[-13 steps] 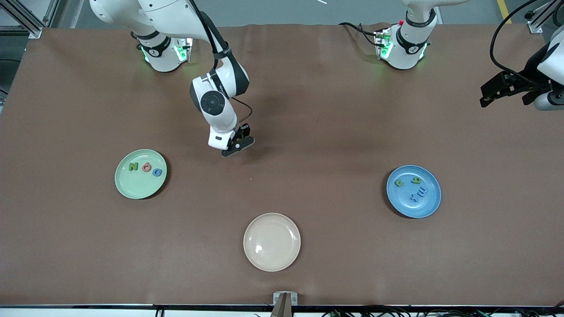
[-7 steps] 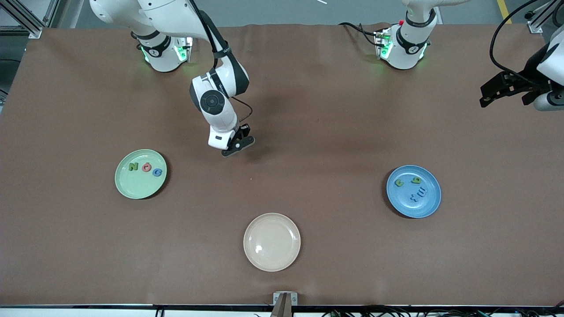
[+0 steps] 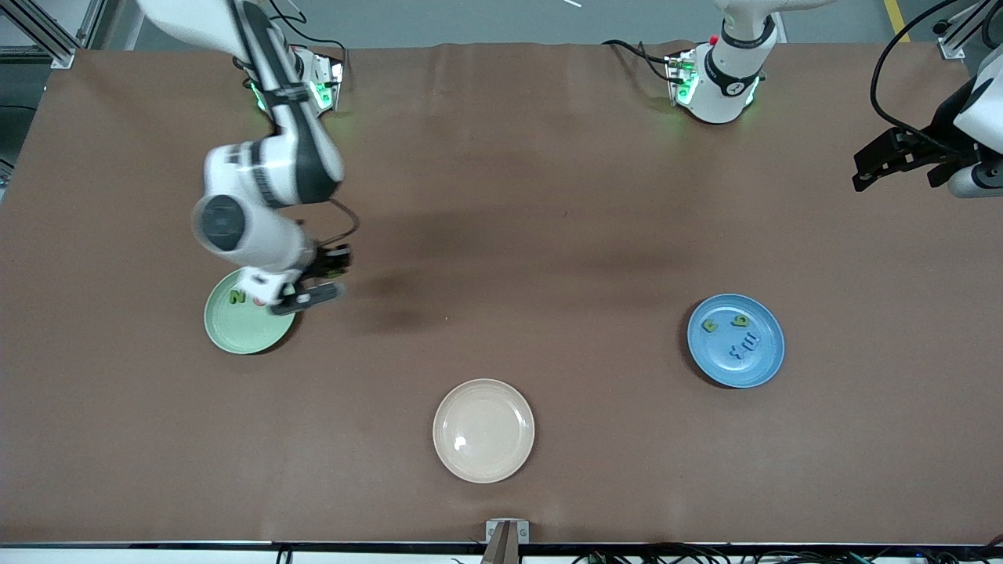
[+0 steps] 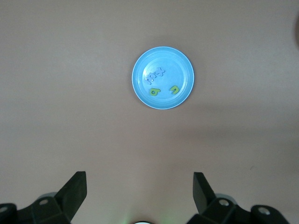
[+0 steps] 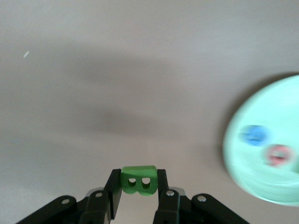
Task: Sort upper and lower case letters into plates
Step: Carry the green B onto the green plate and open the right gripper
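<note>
The right gripper [image 5: 138, 192], clamped on a green letter B [image 5: 138, 179], hangs over bare table beside the mint plate; early release drops it onto the table. The left gripper [image 4: 140, 196] waits open.

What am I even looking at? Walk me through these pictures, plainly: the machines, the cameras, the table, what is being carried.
Two white robot arms stand at a brown table. One picture looks down from a high camera facing them; the other two come from cameras on each arm's wrist.

On the table lie three plates: a mint green plate toward the right arm's end, a blue plate toward the left arm's end, and a bare cream plate nearest the high camera. Small toy letters lie in the green and blue plates.

The right tool is over the table beside the green plate, shut on a green letter B, seen clearly in its wrist view. The left tool waits open above the left arm's end of the table, holding nothing.
</note>
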### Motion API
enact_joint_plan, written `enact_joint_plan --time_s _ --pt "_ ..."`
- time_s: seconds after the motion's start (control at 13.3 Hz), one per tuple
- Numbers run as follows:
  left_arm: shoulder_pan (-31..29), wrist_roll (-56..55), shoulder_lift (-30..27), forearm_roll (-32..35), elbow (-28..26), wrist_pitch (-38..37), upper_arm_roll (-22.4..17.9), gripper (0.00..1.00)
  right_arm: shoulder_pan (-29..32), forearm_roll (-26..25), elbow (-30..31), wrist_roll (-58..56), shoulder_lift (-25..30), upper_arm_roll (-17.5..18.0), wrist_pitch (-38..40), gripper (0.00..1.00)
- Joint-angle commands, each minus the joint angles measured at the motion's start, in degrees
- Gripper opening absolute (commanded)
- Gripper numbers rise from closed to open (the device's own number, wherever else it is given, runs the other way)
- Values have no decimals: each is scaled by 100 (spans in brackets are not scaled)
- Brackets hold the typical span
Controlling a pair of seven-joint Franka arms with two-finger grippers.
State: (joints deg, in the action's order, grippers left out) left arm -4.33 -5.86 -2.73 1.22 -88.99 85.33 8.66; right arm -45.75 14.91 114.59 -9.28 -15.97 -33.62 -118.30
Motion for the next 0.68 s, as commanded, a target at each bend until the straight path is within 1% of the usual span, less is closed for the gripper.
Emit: enact_joint_plan --time_s 0.0,0.15,0.45,0.53,0.6 --pt "-24 146 -158 -113 -109 36 -40 100 414 -295 -260 31 -134 -206 27 14" --pt "-24 137 -167 -113 -101 45 -48 100 942 -296 -567 31 -501 -189 35 14" --pt "-33 137 -167 -113 -83 63 -48 100 1568 -191 -999 -109 -1362 -145 -122 14" --pt "-33 146 -167 -113 -83 63 -48 100 1717 1 -1017 -249 -1504 -40 -314 14" --pt "-33 137 -158 -113 -83 63 -48 100 1927 316 -1017 -563 -1644 117 -473 14"
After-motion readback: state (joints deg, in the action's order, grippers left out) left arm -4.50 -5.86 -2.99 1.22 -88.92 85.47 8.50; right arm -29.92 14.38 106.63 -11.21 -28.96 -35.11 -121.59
